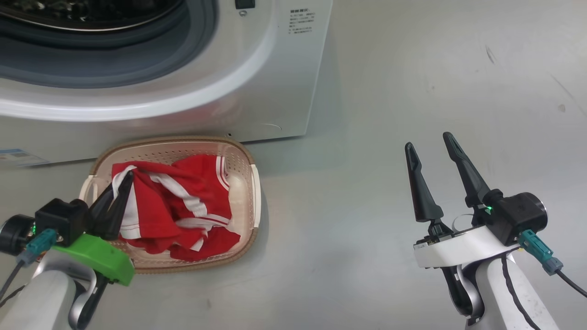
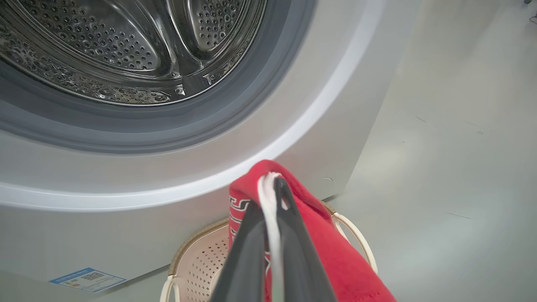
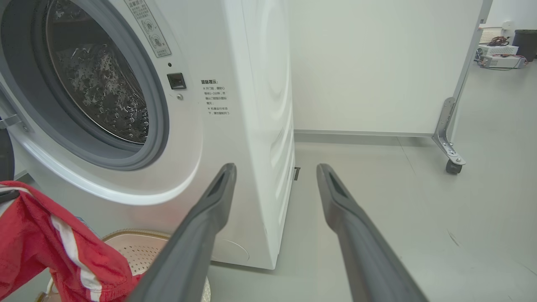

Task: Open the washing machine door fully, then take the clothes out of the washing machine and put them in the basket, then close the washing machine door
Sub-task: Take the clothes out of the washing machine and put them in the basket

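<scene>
The washing machine stands at the upper left, its opening uncovered and its steel drum bare inside the grey seal. A dark sliver of the washing machine door shows beside the hinge. On the floor in front sits the cream basket with the red, white-striped clothes heaped in it. My left gripper is shut on the white trim of a red garment, holding that corner up over the basket. My right gripper hangs open and empty over bare floor to the right.
Grey floor spreads to the right of the machine. A white panel on a castor stands behind the machine's right side. A blue sticker marks the machine's lower front.
</scene>
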### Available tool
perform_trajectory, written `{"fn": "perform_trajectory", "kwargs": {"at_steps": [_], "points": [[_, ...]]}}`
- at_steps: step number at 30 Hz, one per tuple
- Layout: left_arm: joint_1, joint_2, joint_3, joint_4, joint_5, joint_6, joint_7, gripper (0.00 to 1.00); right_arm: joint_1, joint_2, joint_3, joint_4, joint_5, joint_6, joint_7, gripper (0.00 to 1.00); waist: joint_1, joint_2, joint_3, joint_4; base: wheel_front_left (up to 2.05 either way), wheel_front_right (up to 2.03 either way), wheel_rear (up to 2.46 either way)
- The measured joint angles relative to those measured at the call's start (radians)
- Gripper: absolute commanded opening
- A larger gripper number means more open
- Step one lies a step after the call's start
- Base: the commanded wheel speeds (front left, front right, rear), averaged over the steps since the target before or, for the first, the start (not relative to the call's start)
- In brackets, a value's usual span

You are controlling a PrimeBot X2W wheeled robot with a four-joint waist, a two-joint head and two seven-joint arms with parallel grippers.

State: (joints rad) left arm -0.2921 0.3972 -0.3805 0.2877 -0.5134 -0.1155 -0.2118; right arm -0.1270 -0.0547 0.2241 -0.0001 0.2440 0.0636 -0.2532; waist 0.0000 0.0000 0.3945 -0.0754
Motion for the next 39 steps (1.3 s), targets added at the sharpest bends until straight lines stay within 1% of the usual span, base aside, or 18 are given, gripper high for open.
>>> {"fn": "perform_trajectory", "kwargs": {"at_steps": [10,21,25,31,32,39], "points": [[-0.058,0.012,-0.011,0.096,-0.005,-0.004,0.034,0.00,-0.022,0.002,0.009,-0.012,0.000,-0.003,0.000,1.00,0.0000,0.0000,0.066,-0.049,0.00,0.00,0.00],[-0.167,0.012,-0.045,0.228,-0.006,-0.005,0.079,0.00,-0.051,0.005,0.020,-0.031,-0.004,-0.006,0.000,1.00,0.0000,0.0000,0.166,-0.112,0.00,0.00,0.00],[-0.188,0.012,-0.066,0.288,-0.005,-0.006,0.100,0.00,-0.058,0.006,0.019,-0.037,-0.008,-0.015,0.000,1.00,0.0000,0.0000,0.198,-0.130,0.00,0.00,0.00],[-0.191,0.013,-0.100,0.398,-0.002,-0.009,0.143,0.00,-0.060,0.006,0.019,-0.043,-0.014,-0.016,0.000,1.00,0.0000,0.0000,0.239,-0.151,0.00,0.00,0.00],[-0.191,0.012,-0.103,0.414,-0.003,-0.009,0.150,0.00,-0.060,0.006,0.020,-0.044,-0.018,-0.024,0.000,1.00,0.0000,0.0000,0.246,-0.153,0.00,0.00,0.00],[-0.218,0.007,-0.096,0.517,-0.021,-0.010,0.181,0.00,-0.070,0.007,0.018,-0.050,-0.027,-0.031,0.000,1.00,0.0000,0.0000,0.278,-0.160,0.00,0.00,0.00]]}}
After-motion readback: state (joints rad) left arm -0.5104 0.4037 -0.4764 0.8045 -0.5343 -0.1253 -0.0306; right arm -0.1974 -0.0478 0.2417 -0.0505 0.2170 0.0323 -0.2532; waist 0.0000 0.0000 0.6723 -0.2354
